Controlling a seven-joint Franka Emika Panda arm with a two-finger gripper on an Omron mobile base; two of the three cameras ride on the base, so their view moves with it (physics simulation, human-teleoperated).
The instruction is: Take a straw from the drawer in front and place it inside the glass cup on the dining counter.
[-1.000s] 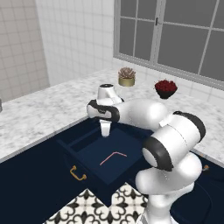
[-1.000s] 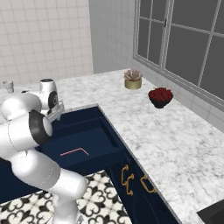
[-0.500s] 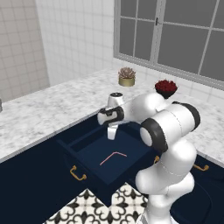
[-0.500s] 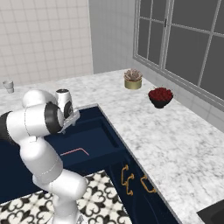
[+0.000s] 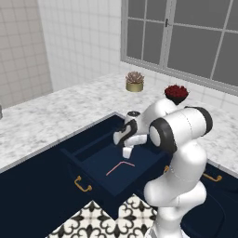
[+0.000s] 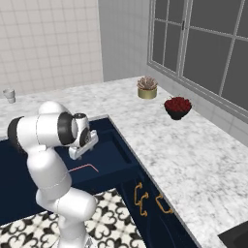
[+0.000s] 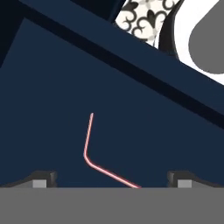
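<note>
Jaws [image 7: 109,181] spread wide, nothing held, hanging over the open drawer [image 5: 100,160] w/ fingertips [image 7: 41,179] pointing down into it. Straw [image 7: 89,148] lies flat on drawer floor, bent shape, between the tips in hand view, not touching them. In left base view straw [image 5: 119,167] sits just below the jaws [image 5: 126,152]. Glass cup [image 6: 8,95] upright on far desk [image 6: 58,97], well apart from drawer.
</note>
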